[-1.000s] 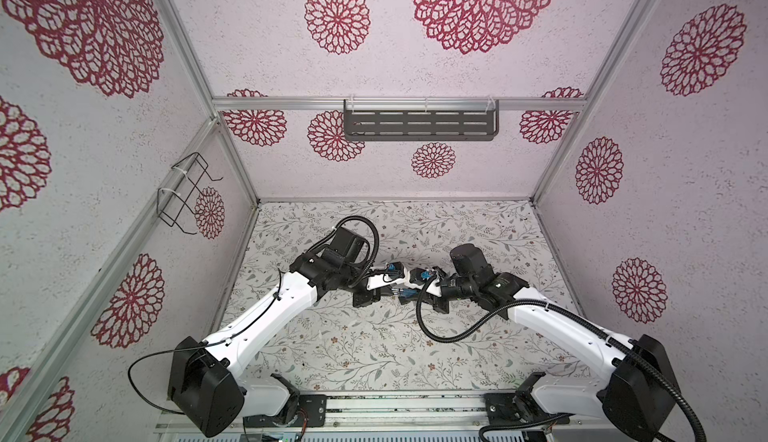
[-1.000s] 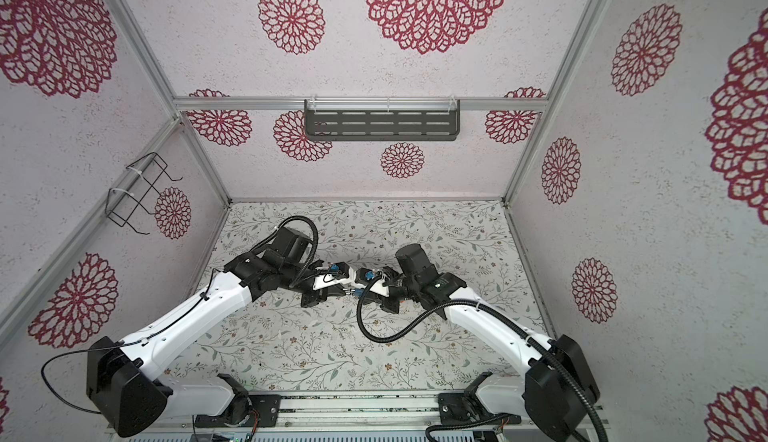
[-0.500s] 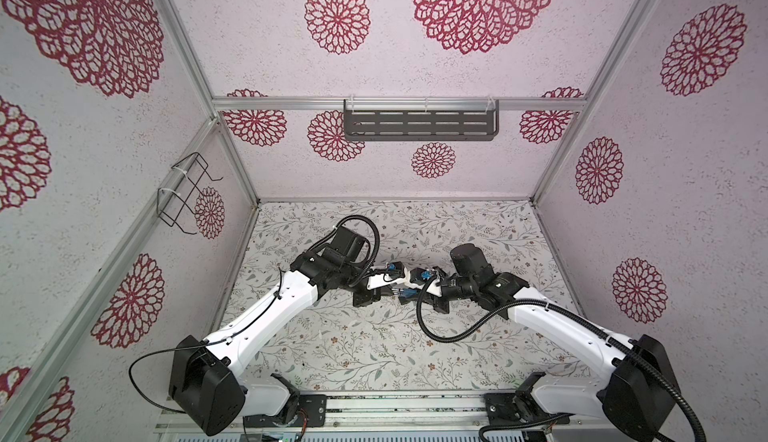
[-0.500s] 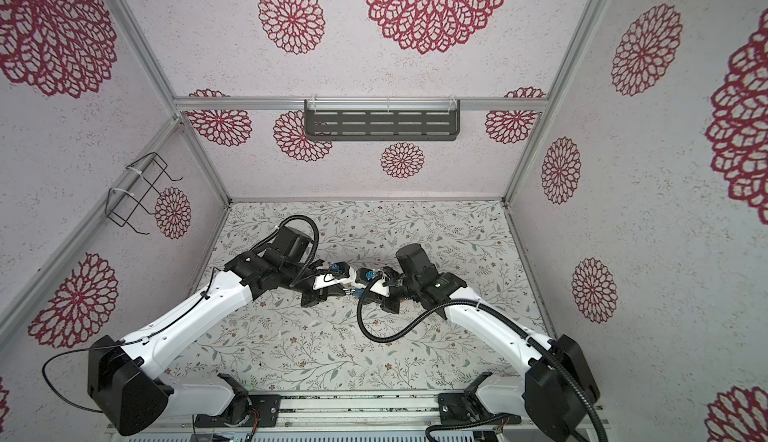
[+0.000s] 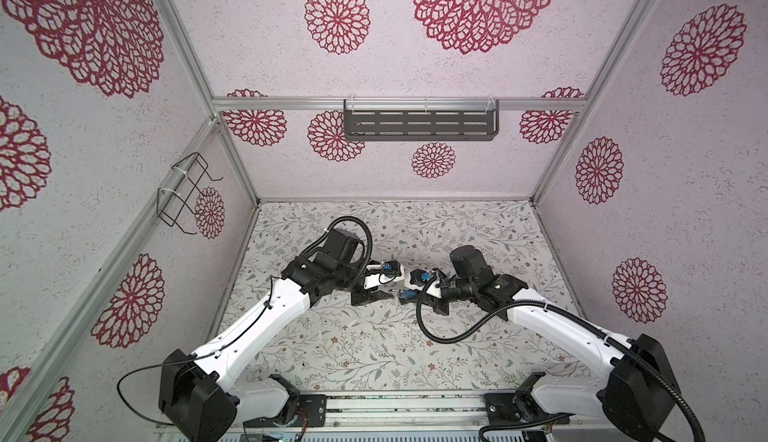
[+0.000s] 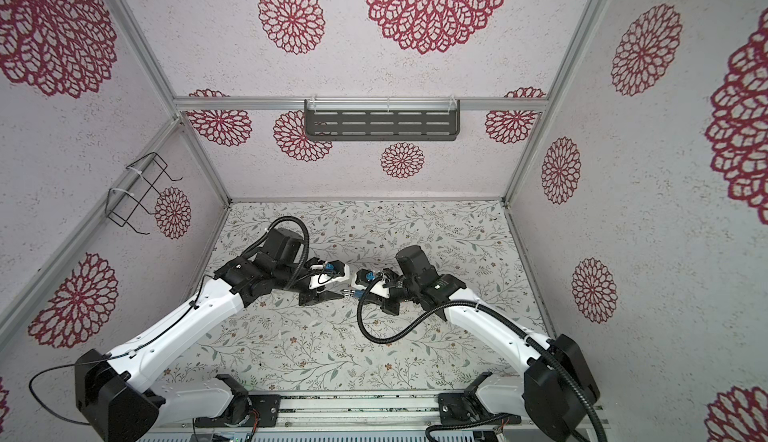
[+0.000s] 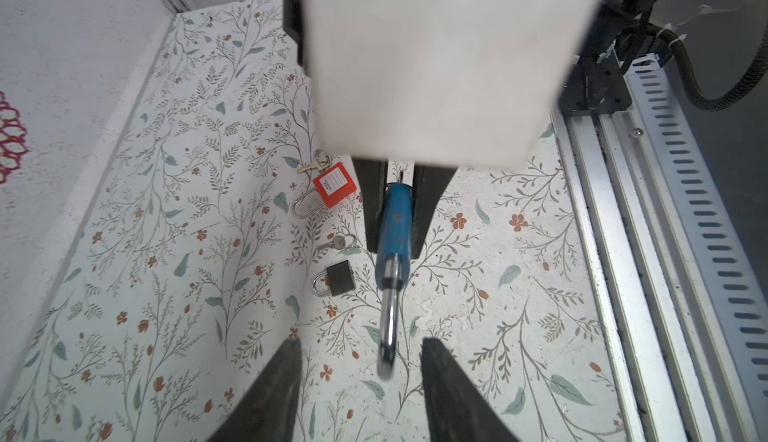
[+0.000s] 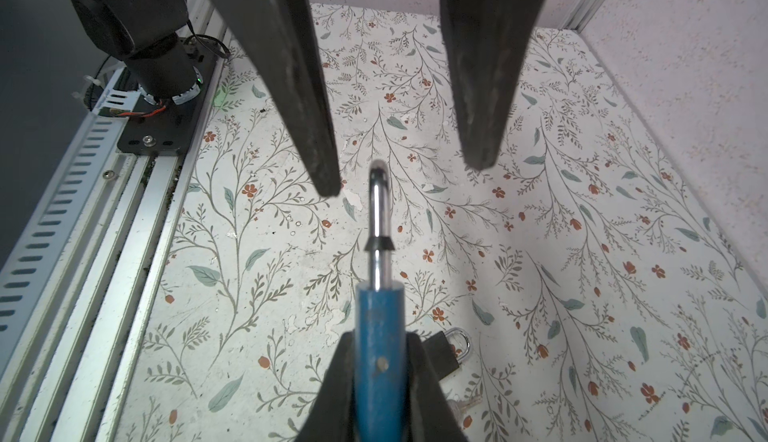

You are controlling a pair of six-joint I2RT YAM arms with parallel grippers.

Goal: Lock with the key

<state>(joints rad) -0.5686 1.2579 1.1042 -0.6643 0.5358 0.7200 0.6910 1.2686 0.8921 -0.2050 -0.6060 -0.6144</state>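
Left fingers [image 7: 266,398] straddle blue padlock [image 7: 395,219]; red padlock [image 7: 334,184], black padlock [image 7: 340,278] beneath.

left arm [image 5: 266,319]: jaws parted | right arm [image 5: 561,332]: jaws clamped

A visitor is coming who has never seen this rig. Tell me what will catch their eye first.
The blue padlock, clamped in the right gripper over mid-table, its shackle poking into the open left gripper. Next, the red padlock and the black padlock lying on the floral table nearby, and the crimson flower prints on the walls.
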